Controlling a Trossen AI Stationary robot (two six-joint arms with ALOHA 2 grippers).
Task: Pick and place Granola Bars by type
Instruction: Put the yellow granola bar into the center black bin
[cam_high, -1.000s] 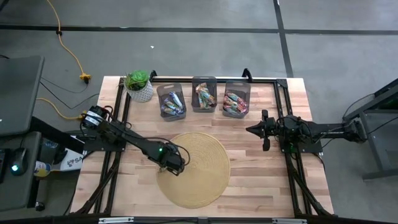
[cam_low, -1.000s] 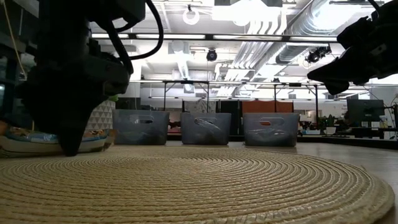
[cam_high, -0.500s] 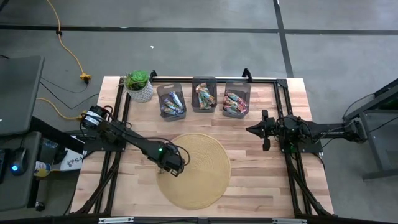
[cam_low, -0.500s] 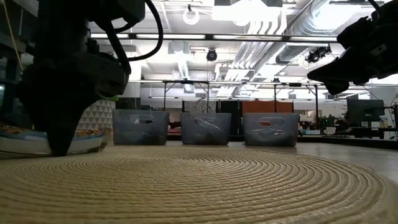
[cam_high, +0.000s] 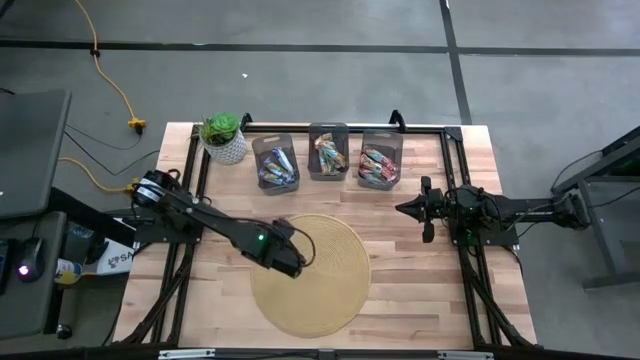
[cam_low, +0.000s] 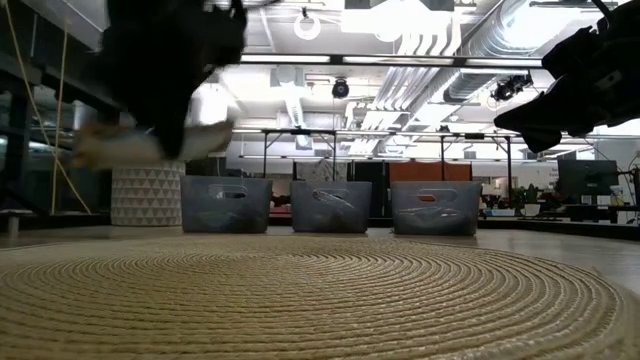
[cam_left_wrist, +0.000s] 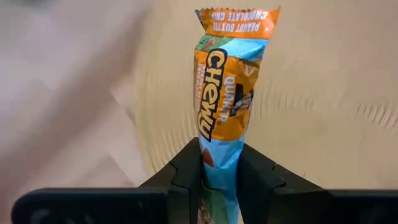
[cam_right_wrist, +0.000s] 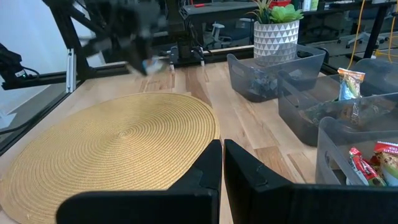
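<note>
Granola bar (cam_left_wrist: 225, 93) is held level, clamped near its middle in my left jaws (cam_high: 290, 262) above the woven mat (cam_high: 335, 290), clear for carrying to its bin (cam_high: 329, 152), while my right jaws (cam_high: 425, 210) are waiting shut near the counter's right edge.

Readable print on one wrapper
The orange-and-blue shiny wrapped granola bar (cam_left_wrist: 224, 106) reads "QUAKER CHEWY" and, along its end, "PEANUT BUTTER CHOCOLATE CHIP".
</note>
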